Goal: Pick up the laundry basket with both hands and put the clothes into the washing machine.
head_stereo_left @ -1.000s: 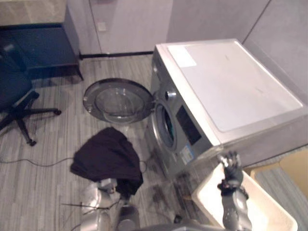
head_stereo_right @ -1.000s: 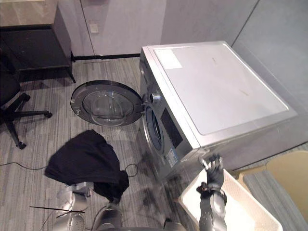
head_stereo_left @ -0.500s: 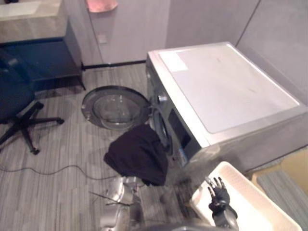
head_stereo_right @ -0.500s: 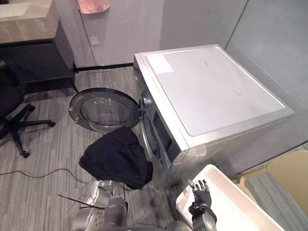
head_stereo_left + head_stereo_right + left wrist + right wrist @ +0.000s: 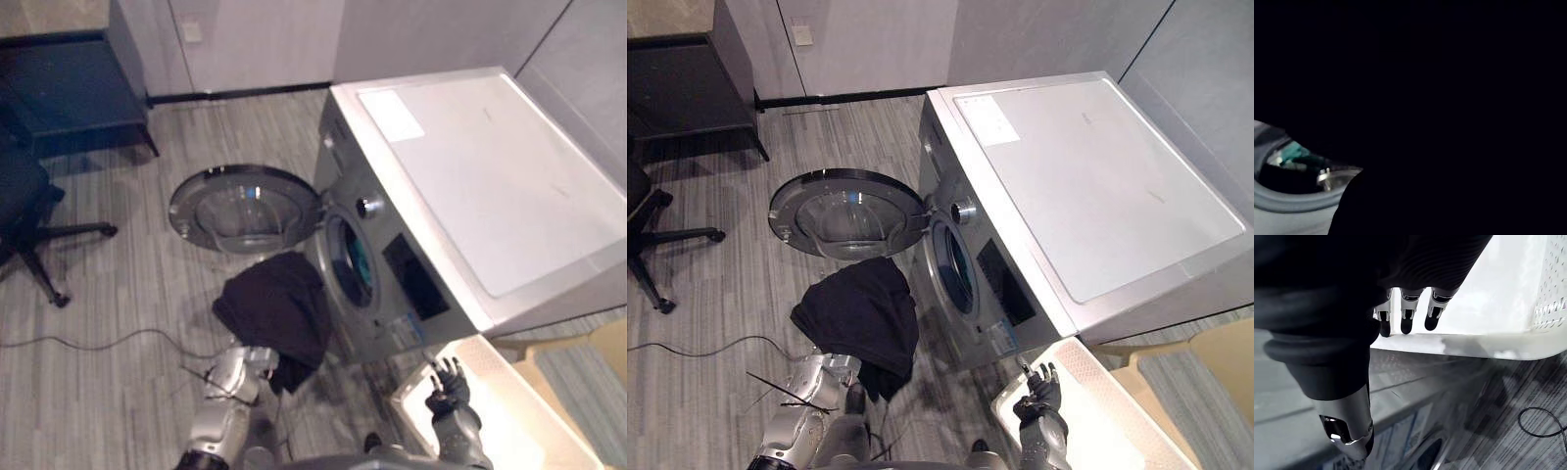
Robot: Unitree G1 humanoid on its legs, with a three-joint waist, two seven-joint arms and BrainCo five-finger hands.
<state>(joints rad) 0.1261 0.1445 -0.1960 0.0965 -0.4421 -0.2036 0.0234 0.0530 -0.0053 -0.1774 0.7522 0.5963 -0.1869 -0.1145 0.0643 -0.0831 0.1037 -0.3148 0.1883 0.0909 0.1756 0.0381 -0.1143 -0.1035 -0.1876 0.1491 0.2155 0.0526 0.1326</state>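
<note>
The right hand (image 5: 447, 385) stands raised at the near right on an upright forearm, holding nothing. Its fingers (image 5: 1406, 316) run straight out in a row, slightly spread, and the thumb (image 5: 1347, 426) stretches well apart from them. The left arm (image 5: 227, 397) reaches forward from the near left, its far end covered.

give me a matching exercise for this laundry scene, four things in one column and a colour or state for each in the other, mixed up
Things:
1. cloth
2. door
3. basket
4. right robot hand

States:
A. white
B. swung open
C. fingers straight, above the basket rim
D. black, lifted before the opening of the washer

Pairs: 1-D, 2-B, 3-A, 4-C
</note>
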